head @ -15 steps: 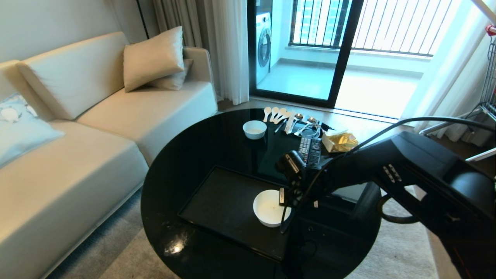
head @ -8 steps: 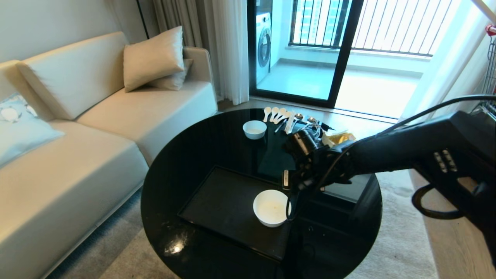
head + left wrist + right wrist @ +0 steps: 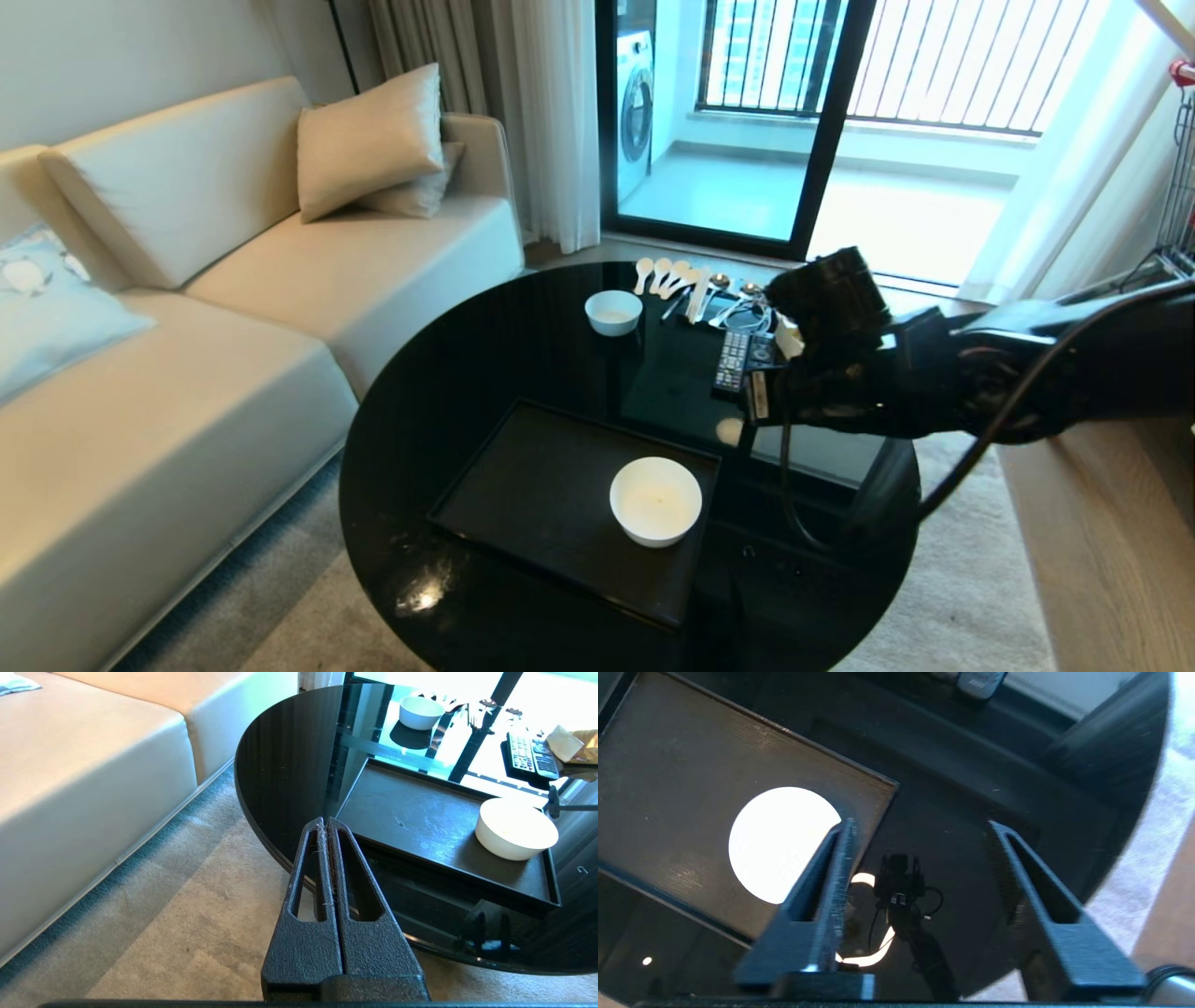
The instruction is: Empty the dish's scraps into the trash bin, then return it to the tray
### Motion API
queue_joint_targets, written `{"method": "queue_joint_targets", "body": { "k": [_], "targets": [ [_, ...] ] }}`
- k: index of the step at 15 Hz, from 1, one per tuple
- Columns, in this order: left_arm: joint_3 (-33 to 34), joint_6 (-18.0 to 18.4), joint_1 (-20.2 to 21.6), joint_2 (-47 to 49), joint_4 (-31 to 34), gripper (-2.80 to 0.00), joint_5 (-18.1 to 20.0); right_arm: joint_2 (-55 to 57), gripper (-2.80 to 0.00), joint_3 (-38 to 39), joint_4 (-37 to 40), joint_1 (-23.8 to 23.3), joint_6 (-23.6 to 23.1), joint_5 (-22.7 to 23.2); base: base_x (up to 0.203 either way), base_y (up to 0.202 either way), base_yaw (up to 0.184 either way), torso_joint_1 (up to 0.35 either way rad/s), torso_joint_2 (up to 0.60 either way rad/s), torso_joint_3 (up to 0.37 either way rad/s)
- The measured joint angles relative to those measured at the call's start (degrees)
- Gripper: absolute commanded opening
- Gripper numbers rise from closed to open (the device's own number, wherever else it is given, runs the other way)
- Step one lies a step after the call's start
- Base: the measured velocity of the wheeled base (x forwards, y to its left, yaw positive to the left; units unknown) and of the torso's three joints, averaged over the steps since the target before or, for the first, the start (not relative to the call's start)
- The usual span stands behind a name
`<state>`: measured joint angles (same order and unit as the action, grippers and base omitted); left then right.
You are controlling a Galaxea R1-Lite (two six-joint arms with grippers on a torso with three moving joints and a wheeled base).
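1. Head view first: the dish [image 3: 655,499] sits upright on the tray [image 3: 523,485], near the tray's right-hand end, and the tray lies on the round black table [image 3: 448,373].
2. Right gripper [image 3: 920,828] hangs above the table just off the tray's corner, jaws spread apart with nothing between them, clear of the dish.
3. Left gripper [image 3: 327,826] is parked high beside the table edge, its two fingers pressed flat together and empty.
4. Inside of the dish looks pale and near bare from here; no scraps can be made out, and no trash bin shows in any view.
5. Handling call: glossy, stiff, breakable ware, probably light when empty, and slippery on the curved wall.
6. Best hold, I'd say, is across the rim, one finger inside and one outside, on the side nearest the right arm.
7. Squeeze firmly but gently; a glazed rim could skid out or chip against the tray.
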<state>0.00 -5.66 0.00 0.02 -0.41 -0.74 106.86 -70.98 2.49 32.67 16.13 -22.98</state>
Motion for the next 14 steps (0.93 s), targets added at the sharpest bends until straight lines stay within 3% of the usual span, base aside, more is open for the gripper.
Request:
{"method": "queue_joint_targets", "body": {
  "k": [6,9,14],
  "targets": [
    [0.0,0.0,0.0,0.0,0.0,-2.80,0.0,-15.0,-2.80,20.4,-13.1,-7.0,-8.5,0.0,0.000,0.000,0.000,0.000,0.00,0.000],
    [0.0,0.0,0.0,0.0,0.0,-2.80,0.0,-22.1,-2.80,31.2,-23.0,-16.0,-12.4,0.1,0.000,0.000,0.000,0.000,0.00,0.000],
    [0.0,0.0,0.0,0.0,0.0,-2.80,0.0,-34.4,-2.80,45.0,-34.6,-29.8,-13.4,0.4,0.000,0.000,0.000,0.000,0.00,0.000]
  ]
}}
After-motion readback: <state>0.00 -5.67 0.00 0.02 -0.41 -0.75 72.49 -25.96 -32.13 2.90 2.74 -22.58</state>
